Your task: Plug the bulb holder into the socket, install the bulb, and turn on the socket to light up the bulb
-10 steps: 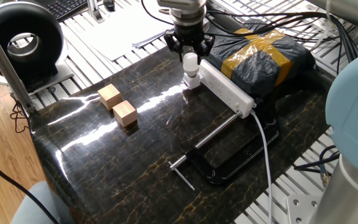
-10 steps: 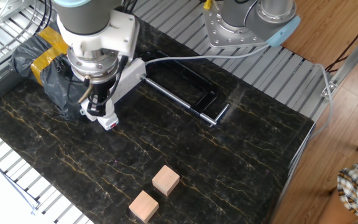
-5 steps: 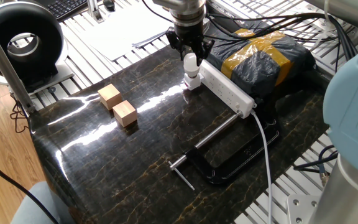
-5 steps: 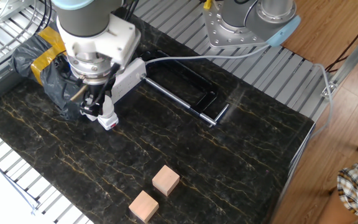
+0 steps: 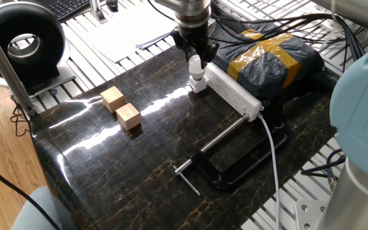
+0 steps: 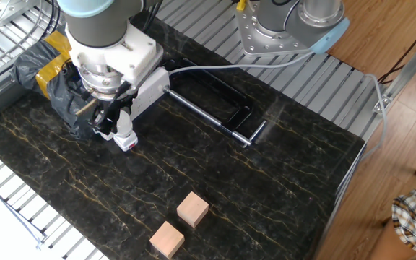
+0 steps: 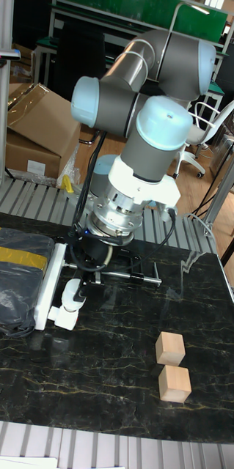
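The socket [image 5: 234, 94] is a long white power strip lying on the dark marble table [image 5: 120, 172]. The white bulb holder [image 5: 198, 84] sits plugged into the socket's far end. On top of it stands the white bulb [image 5: 196, 64], upright in the holder. My gripper [image 5: 195, 56] reaches down from above with its black fingers shut around the bulb's round top. From the opposite side, the gripper [image 6: 114, 115] hides most of the bulb [image 6: 124, 124], and the holder [image 6: 128, 141] shows below it. In the tall view the gripper [image 7: 83, 272] hangs over the bulb [image 7: 76, 292] and holder [image 7: 65, 315].
Two tan wooden cubes [image 5: 112, 98] [image 5: 128, 116] sit left of the strip. A black clamp [image 5: 232, 166] with a steel bar lies toward the table's front right. A black bag with yellow tape [image 5: 270, 56] rests behind the strip. The white cable [image 5: 275, 166] runs off the front edge.
The gripper has turned about its vertical axis while staying over the bulb. The bulb, holder and socket keep their places.
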Tool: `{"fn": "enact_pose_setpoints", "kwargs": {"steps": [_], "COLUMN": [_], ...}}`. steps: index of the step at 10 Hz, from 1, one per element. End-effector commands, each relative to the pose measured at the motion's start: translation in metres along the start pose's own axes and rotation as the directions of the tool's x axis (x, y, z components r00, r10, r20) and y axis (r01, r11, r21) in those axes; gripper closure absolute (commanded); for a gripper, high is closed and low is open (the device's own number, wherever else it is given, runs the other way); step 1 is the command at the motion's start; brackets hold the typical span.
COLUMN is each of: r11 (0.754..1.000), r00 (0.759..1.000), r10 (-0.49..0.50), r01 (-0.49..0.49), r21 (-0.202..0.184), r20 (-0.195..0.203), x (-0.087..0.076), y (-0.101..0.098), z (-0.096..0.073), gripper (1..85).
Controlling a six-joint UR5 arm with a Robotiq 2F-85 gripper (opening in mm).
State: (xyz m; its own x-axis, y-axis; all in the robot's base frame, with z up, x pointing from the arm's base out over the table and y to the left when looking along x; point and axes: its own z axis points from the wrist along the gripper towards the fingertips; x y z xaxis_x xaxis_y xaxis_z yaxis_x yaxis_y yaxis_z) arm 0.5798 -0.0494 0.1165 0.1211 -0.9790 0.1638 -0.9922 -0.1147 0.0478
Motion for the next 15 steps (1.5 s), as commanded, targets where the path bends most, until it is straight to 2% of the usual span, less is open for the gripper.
{"fn": "enact_pose_setpoints", "kwargs": {"steps": [1, 5, 9, 12, 15], "r11": [0.991, 0.959, 0.918, 0.855, 0.774], "r00": [0.991, 0.960, 0.918, 0.856, 0.775], "r10": [0.134, 0.280, 0.396, 0.517, 0.631], "r01": [-0.134, -0.280, -0.396, -0.516, -0.629], "r21": [-0.021, -0.044, -0.030, -0.042, -0.073], "r20": [0.008, 0.010, 0.003, 0.008, 0.016], "x": [-0.0041, -0.0017, 0.0014, -0.0004, 0.0002], "y": [0.0034, 0.0066, 0.0025, 0.0036, 0.0054], "z": [-0.0014, -0.0010, -0.0017, -0.0023, -0.0039], "gripper": [84.3, 84.3, 84.3, 84.3, 84.3]}}
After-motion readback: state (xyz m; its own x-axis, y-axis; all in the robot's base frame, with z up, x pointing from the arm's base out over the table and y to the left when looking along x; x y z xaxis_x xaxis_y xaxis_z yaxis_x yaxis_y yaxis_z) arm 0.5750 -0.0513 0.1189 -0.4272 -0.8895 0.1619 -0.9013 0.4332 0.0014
